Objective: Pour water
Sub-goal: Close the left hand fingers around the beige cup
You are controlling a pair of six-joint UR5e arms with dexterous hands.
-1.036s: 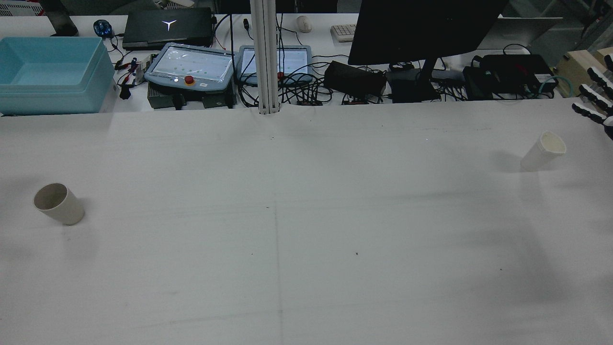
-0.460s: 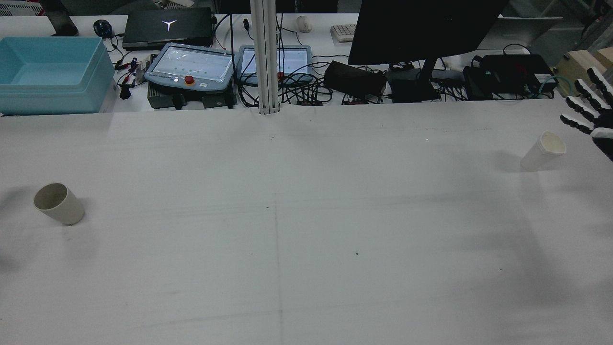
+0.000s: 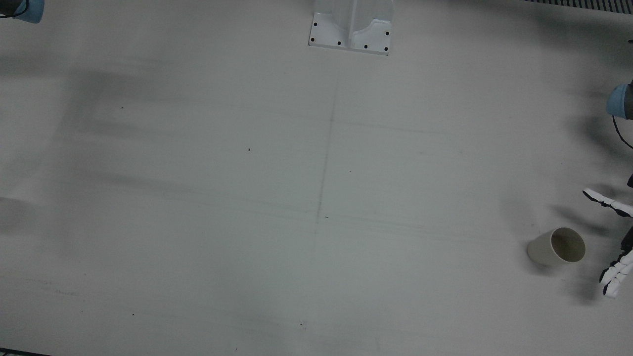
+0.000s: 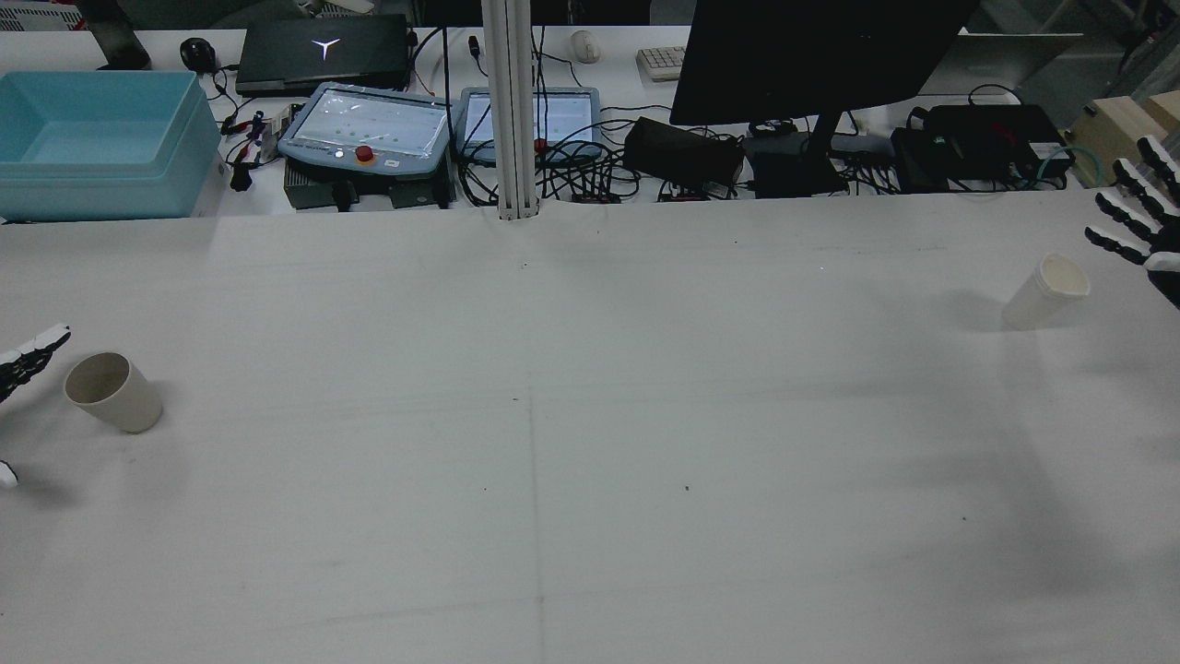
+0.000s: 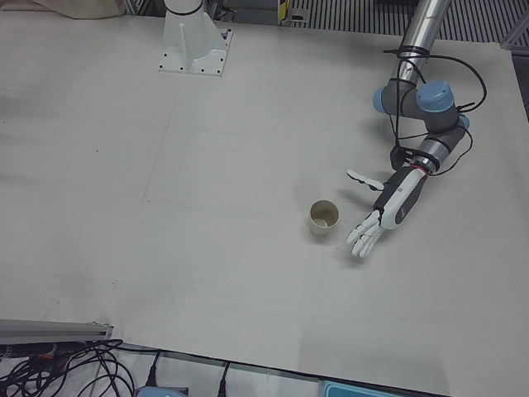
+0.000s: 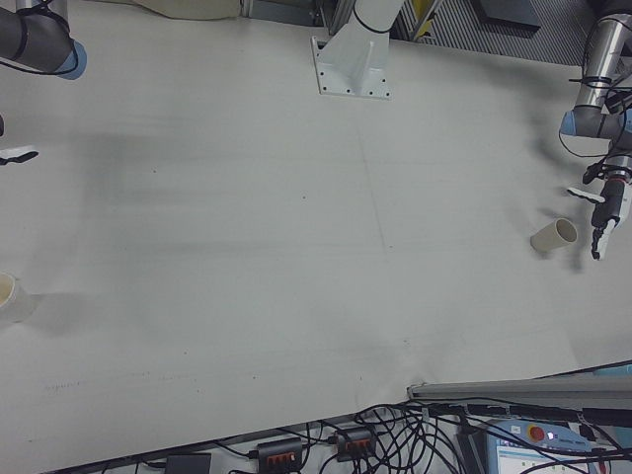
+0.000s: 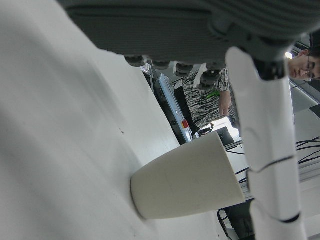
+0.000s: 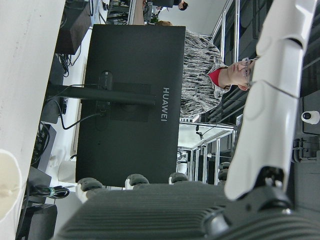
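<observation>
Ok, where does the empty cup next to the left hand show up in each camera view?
Front view: cup, lower right.
Rear view, far left.
Left-front view, centre.
Right-front view, right edge.
Left hand view, lower centre.
Right hand view: not in it.
Shared landmark: the left hand beside it.

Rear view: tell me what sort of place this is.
Most likely a robotics lab's teleoperation station: robot hands reach over a cloth-covered table, and behind it sit teach pendants, a monitor and tangled cables.

Matt paper-like beige cup [image 5: 323, 218] stands on matt white table cloth [image 5: 165, 207].
</observation>
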